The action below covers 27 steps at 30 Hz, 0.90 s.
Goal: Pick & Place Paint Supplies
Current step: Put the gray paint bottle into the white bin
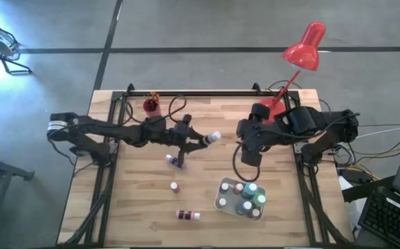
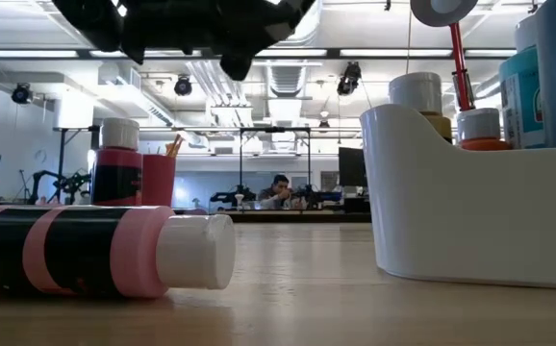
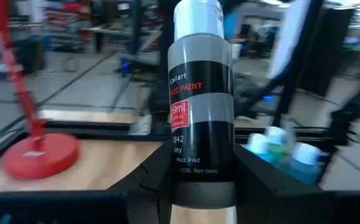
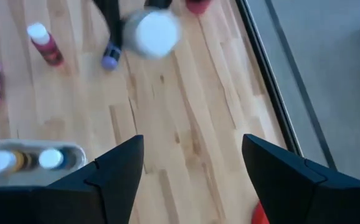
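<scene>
A grey paint bottle (image 3: 200,106) with a white cap (image 1: 214,137) is held above the table's middle by my left gripper (image 1: 202,140), which is shut on it. My right gripper (image 1: 248,158) hangs open above the table to the bottle's right, nothing between its fingers (image 4: 121,165). A white tray (image 1: 222,200) at the near right holds several bottles upright. A purple bottle (image 1: 174,161) lies on the table. A red bottle (image 1: 175,187) stands on its base. A pink bottle (image 1: 186,215) lies on its side. A red cup (image 1: 151,106) holds brushes at the far left. My left gripper pinches the grey bottle's bottom end (image 3: 200,177) between its two fingers (image 3: 150,180). The fingers come level from the table's left and cross the bottle. The bottle is lifted clear of the table, nearly upright, its cap up and leaning toward the table's right.
A red desk lamp (image 1: 304,47) leans over the far right corner, its base (image 3: 40,155) on the table beside my right arm. A black frame rail (image 1: 193,93) runs along the far edge. Bare wood lies between the loose bottles and the tray.
</scene>
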Tool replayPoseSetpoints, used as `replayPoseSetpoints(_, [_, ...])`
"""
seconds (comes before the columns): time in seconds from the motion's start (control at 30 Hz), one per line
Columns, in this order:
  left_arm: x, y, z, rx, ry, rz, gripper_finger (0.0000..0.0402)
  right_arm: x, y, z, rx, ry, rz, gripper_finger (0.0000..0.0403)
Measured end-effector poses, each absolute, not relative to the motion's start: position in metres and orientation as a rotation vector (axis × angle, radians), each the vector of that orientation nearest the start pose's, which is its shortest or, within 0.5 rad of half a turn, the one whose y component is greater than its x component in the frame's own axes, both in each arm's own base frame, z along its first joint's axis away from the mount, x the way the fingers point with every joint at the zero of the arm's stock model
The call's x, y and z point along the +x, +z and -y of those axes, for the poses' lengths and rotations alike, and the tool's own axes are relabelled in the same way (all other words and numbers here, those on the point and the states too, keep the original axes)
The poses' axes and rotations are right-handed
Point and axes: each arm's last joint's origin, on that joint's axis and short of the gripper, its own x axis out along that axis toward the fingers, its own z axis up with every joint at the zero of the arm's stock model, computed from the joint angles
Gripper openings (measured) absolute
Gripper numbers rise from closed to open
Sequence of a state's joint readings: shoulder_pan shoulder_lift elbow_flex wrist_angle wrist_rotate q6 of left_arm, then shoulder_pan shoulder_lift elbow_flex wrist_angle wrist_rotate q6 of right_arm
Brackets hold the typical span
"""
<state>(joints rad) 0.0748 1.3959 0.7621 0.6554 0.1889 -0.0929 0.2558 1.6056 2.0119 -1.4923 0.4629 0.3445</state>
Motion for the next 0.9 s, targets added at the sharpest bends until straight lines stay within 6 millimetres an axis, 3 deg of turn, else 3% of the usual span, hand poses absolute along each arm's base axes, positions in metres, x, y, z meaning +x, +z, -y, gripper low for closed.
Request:
replayPoseSetpoints(0.3, [0.307, 0.278, -0.015, 0.102, -0.192, 0.066, 0.0121, 0.285, 0.439, -0.066, -0.006, -0.147, -0.865, 0.0240])
replayPoseSetpoints(0.5, [0.319, 0.289, -0.016, 0.151, -0.189, 0.081, 0.0121, 0.288, 0.442, -0.067, 0.009, -0.127, -0.827, 0.0229])
replayPoseSetpoints(0.9, [0.348, 0.293, -0.018, 0.174, -0.223, 0.011, 0.0121, 0.289, 0.440, -0.067, -0.009, -0.161, -0.825, 0.0271])
